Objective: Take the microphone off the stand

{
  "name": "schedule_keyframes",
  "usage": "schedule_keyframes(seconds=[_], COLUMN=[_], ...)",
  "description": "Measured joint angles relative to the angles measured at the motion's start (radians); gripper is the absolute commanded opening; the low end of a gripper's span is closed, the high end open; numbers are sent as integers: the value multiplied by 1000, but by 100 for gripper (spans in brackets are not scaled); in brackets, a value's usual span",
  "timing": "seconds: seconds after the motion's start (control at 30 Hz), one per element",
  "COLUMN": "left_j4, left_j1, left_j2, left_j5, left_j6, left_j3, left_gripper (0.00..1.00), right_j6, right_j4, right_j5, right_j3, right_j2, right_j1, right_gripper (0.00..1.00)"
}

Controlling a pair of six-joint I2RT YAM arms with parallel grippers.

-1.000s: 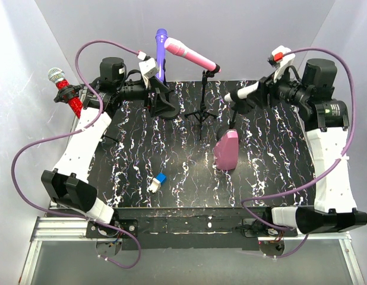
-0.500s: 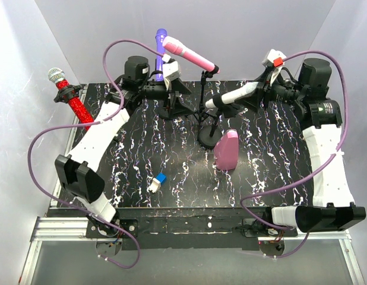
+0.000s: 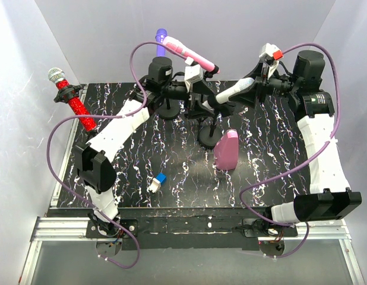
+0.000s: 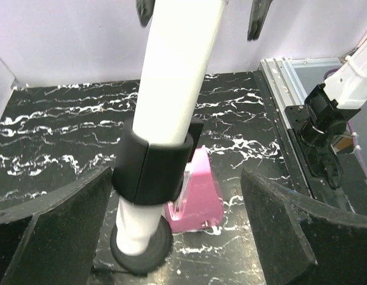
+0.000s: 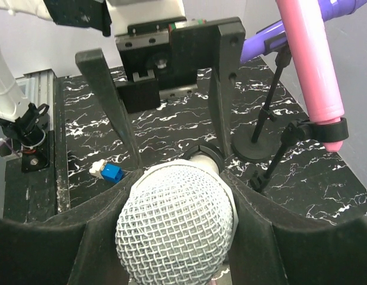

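A pink bottle (image 3: 226, 150) is standing upright a little right of the middle of the black marbled table (image 3: 171, 199). A small blue-and-white object (image 3: 157, 182) is lying nearer the near edge, left of the bottle. At the far-left corner a red glitter microphone (image 3: 73, 102) is slanting in a black clip. Along the far edge a pink microphone (image 3: 192, 54) is sitting tilted in a tripod stand (image 5: 272, 160), with a purple microphone (image 3: 160, 37) sticking up just beside it.

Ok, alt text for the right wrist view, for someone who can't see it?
The right gripper clamps the white microphone by its mesh head, low in frame. Opposite, the left gripper stands open around its body; a pink microphone sits in a stand at upper right.
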Motion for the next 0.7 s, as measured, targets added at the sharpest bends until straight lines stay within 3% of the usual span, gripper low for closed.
schedule_keyframes(seconds=[0.1, 0.3, 0.33, 0.47, 0.5, 0.7], left_j4=[42, 94, 99, 105, 103, 101], left_j1=[-29, -61, -63, -62, -62, -62], left_j2=[36, 95, 101, 108, 108, 108], left_j5=[-6, -19, -24, -21, -24, -52], left_j6=[-6, -14, -15, 1, -1, -35], left_j3=[25, 63, 65, 72, 73, 76], left_gripper=[80, 52, 45, 24, 21, 2], right_j6=[16, 24, 26, 39, 47, 161], right_j4=[15, 25, 26, 27, 27, 28], right_j5=[-11, -22, -24, -16, -10, 32], right_j3=[13, 16, 16, 16, 16, 47], right_j2=[17, 22, 22, 22, 21, 27], right_j1=[5, 7, 8, 11, 11, 13], right_gripper=[1, 4, 14, 72, 79, 85])
